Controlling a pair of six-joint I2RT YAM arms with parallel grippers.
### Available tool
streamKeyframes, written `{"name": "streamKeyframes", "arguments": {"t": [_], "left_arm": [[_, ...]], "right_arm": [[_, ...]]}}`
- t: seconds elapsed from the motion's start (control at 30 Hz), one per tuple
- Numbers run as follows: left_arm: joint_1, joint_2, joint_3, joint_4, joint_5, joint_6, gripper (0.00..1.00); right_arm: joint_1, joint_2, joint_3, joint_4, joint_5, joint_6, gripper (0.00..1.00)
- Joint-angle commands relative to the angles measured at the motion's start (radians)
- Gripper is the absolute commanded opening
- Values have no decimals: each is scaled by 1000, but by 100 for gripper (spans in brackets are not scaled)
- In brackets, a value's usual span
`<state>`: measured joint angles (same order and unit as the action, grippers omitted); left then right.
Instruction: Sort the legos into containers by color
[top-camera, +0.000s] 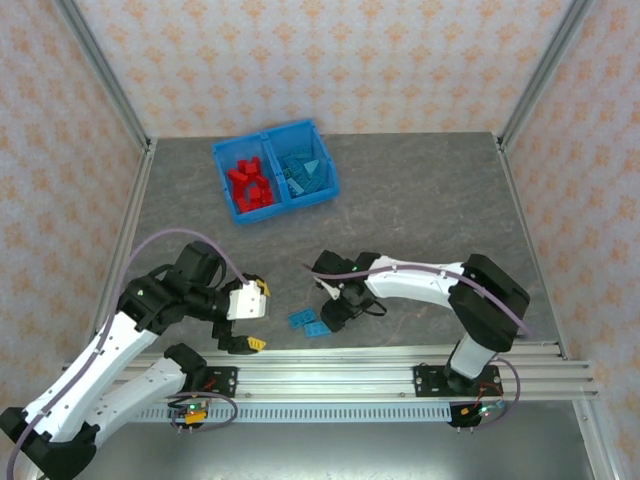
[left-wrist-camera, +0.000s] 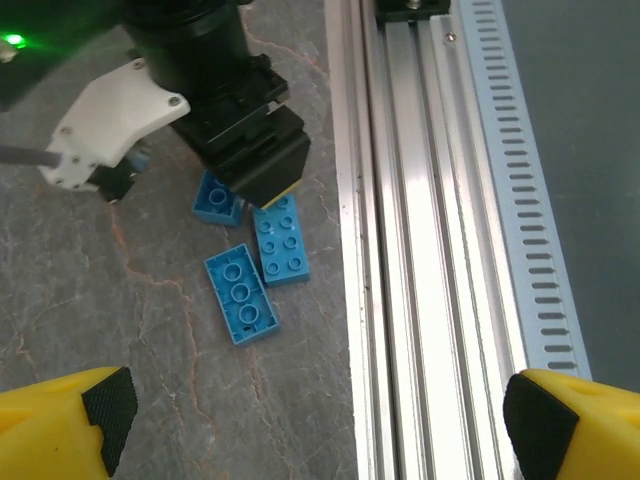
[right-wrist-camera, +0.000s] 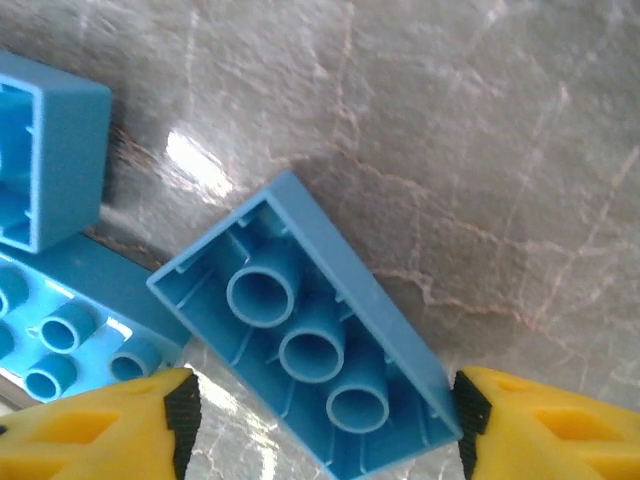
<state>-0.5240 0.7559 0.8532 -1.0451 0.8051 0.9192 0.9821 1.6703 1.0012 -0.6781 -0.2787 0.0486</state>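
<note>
Three light blue legos lie near the front rail: one underside-up (left-wrist-camera: 241, 293), one studs-up (left-wrist-camera: 281, 238), one partly under my right gripper (left-wrist-camera: 218, 199). My right gripper (right-wrist-camera: 325, 415) straddles an upturned light blue lego (right-wrist-camera: 320, 350); the right pad (right-wrist-camera: 470, 410) touches its corner, while the left pad (right-wrist-camera: 180, 415) stands a little clear of it. In the top view this gripper (top-camera: 335, 312) sits beside the loose legos (top-camera: 308, 324). My left gripper (left-wrist-camera: 320, 420) hangs wide open above the table edge, nothing between its fingers. The blue bin (top-camera: 222, 160) holds red legos (top-camera: 250, 182) on the left and light blue ones (top-camera: 303, 170) on the right.
The aluminium rail (left-wrist-camera: 420, 240) runs right beside the loose legos. The left arm (top-camera: 150, 300) is folded at the near left, close to the right gripper. Metal frame posts (top-camera: 105, 75) stand at the table's back corners.
</note>
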Motion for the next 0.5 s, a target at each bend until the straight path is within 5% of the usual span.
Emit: {"name": "streamKeyframes", "arguments": {"t": [0.0, 0.2, 0.47], "left_arm": [[-5, 7, -15, -20, 41, 60, 98], [-5, -33, -63, 43, 51, 54, 100], [-5, -52, -79, 94, 45, 42, 100]], "right_arm": [[4, 43, 14, 32, 38, -16, 60], [4, 39, 1, 43, 43, -13, 39], [3, -83, -21, 72, 95, 17, 30]]}}
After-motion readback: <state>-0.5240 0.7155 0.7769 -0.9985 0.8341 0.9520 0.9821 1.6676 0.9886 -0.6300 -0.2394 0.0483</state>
